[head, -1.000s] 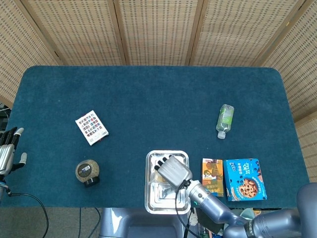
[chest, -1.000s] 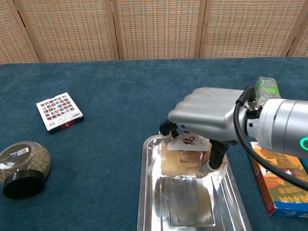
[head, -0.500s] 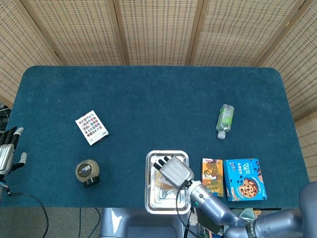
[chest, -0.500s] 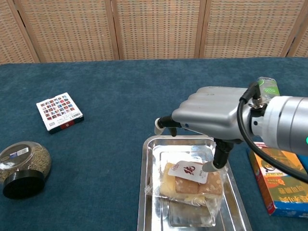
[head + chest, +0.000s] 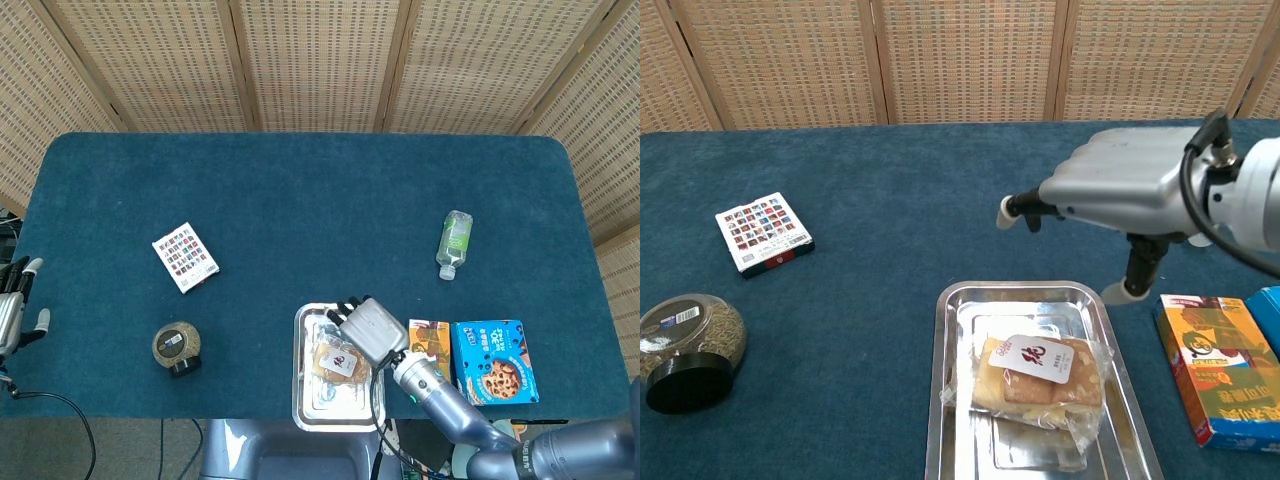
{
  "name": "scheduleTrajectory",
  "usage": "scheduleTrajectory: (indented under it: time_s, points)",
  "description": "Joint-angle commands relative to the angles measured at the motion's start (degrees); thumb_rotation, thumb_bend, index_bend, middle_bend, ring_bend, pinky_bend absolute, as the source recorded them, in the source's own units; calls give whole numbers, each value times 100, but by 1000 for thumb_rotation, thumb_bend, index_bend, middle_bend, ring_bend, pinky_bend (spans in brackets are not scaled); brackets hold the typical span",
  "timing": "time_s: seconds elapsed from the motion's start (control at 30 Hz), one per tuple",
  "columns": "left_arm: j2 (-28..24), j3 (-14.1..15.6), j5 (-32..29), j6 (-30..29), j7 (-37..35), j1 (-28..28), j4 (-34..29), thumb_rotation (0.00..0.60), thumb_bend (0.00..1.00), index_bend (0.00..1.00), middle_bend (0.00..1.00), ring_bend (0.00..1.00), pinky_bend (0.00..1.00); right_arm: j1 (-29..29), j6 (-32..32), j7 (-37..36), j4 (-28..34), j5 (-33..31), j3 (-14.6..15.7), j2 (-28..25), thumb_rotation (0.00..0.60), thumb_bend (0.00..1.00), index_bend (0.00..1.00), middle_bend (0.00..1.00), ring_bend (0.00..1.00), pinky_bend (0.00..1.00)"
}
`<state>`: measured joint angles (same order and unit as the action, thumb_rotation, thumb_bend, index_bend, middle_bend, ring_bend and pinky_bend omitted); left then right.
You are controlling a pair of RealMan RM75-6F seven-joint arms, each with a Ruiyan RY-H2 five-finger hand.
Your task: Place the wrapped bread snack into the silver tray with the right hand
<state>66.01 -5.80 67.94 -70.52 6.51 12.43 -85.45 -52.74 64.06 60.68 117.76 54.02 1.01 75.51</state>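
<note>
While the clear-wrapped bread snack (image 5: pixel 338 361) lies inside the shiny silver metal tray (image 5: pixel 304 395) in the head view, the right hand (image 5: pixel 370 325) hovers at the tray's right edge, holding nothing; the left hand (image 5: pixel 12 312) rests by the table edge, fingers apart.

In the chest view, the right hand (image 5: pixel 1120 190) hangs with fingers spread above the tray (image 5: pixel 950 400), apart from the snack (image 5: pixel 1038 374).

The silver tray (image 5: pixel 950 380) runs off the near edge of the chest view. There the blue cookie box (image 5: pixel 1268 300) is cut by the right edge. The left hand (image 5: pixel 12 305) is half cropped at the head view's left edge, its fingers spread apart.
</note>
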Motion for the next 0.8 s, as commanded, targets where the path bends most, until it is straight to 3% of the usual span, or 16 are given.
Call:
scheduleTrajectory:
  time_s: [0.03,0.17,0.4,0.8]
  points:
    - [16,-14,43,-77,-13,-22,12,600,499,0,0,0,0,83,88,-309,51,301,-56,-375,600,222,118,226,272,498]
    - [38,-7,70,-111,19,-32,18,600,499,0,0,0,0,304,266,-791,-75,922,-35,-743,600,223,118,226,272,491]
    - [95,-24,-13,-68,184,-2,6,600,499,0,0,0,0,1078,1048,-2422,-701,2119,-17,-1564,600,223,118,226,272,483]
    - [160,-12,20,-92,410,42,-55,600,498,0,0,0,0,2227,2091,-4427,-1610,2523,-166,-2247,600,223,118,225,272,469]
